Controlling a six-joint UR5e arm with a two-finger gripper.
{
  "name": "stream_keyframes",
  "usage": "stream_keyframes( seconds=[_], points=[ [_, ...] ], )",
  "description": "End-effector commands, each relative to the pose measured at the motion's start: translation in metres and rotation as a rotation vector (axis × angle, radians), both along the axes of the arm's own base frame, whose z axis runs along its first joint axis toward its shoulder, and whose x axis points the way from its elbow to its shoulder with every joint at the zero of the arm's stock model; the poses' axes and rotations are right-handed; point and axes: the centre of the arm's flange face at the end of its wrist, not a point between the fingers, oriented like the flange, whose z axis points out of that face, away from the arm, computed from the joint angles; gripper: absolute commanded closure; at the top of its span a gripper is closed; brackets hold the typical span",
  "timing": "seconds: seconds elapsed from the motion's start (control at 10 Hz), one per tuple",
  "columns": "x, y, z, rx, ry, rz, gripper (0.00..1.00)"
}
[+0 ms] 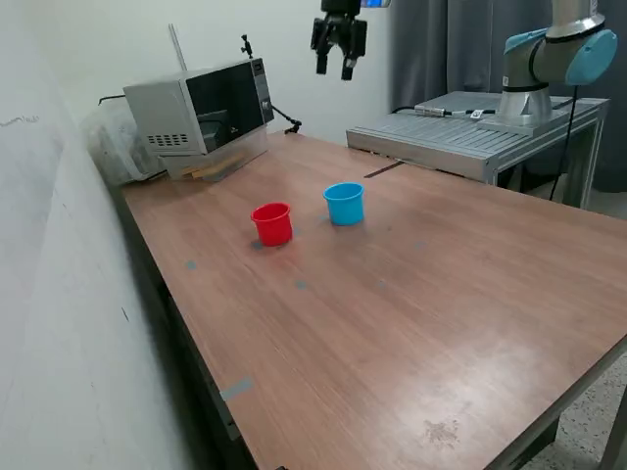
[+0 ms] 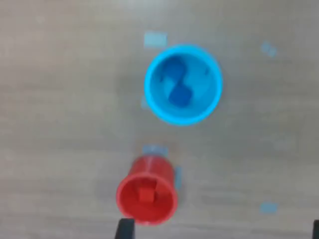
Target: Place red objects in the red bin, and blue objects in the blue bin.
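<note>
Seemingly the sorting is done: no cubes lie on the table (image 1: 411,313), and the wrist view shows two dark blue cubes (image 2: 177,94) inside the blue cup (image 1: 344,204) and red cubes (image 2: 146,195) in the red cup (image 1: 272,224) (blurred, so their count is uncertain). Both cups stand upright, mouths up, just beside each other. High above the blue cup, the gripper (image 1: 336,61) hangs with jaws parted, holding nothing.
</note>
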Motion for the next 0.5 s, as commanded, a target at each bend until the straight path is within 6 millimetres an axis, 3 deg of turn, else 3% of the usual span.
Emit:
stream_keyframes(
  seconds=[0.0, 0.2, 0.4],
  points=[
    [0.11, -0.026, 0.061, -0.004, -0.132, 0.004, 0.0],
    [0.154, -0.04, 0.085, 0.011, -0.169, 0.02, 0.0],
    [0.185, -0.061, 0.082, -0.013, -0.29, 0.054, 0.0]
  ],
)
